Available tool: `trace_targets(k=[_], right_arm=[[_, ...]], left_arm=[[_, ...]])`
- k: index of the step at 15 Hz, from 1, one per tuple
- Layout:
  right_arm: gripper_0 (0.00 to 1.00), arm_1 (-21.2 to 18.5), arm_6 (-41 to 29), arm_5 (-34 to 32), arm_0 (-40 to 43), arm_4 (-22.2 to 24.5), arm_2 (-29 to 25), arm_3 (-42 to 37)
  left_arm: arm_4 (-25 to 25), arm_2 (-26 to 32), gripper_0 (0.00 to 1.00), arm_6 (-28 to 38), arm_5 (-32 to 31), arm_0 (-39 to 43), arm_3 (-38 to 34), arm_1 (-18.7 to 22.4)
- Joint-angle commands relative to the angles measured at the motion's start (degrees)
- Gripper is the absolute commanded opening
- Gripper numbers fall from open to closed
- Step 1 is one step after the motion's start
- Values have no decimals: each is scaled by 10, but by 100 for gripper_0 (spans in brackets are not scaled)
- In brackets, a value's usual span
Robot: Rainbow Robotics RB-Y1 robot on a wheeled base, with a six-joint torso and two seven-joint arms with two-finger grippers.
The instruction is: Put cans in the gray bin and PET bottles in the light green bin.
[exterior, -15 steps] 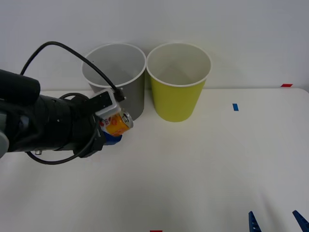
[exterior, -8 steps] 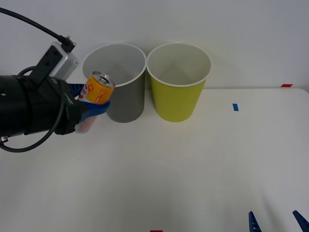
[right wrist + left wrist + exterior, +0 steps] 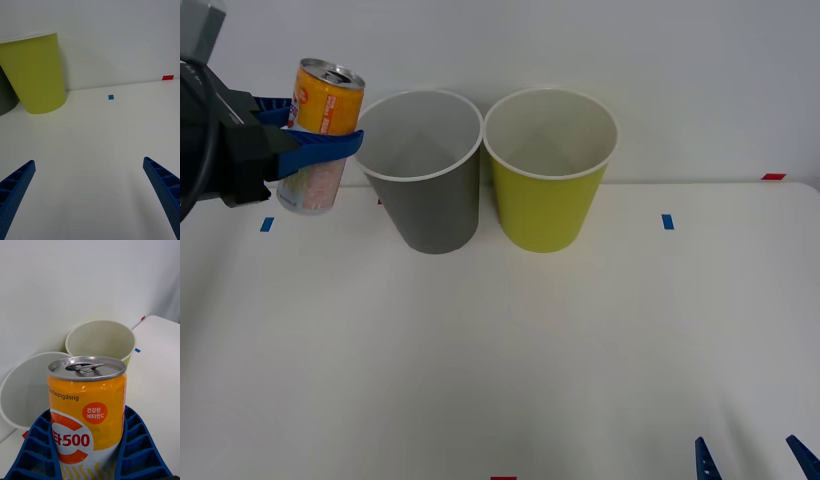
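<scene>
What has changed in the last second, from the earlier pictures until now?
The left claw, shut on the can, rose from the air in front of the gray bin to rim height at its left and turned the can upright. Both bins and the open right claw stayed put.

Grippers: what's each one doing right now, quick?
Left gripper: shut on the can, held upright in the air left of the gray bin.
Right gripper: open, holding nothing, low over the table.
</scene>
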Motion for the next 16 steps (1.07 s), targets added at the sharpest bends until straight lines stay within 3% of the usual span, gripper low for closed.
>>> trace_targets(k=[1, 8, 16], right_arm=[[100, 0, 0, 0, 0, 0, 0, 0], [100, 0, 0, 0, 0, 0, 0, 0], [100, 0, 0, 0, 0, 0, 0, 0]], left_arm=[[13, 5, 0, 9, -9, -15, 20, 38], [25, 0, 0, 9, 20, -155, 193, 32], [-4, -58, 0, 2, -24, -194, 264, 22]])
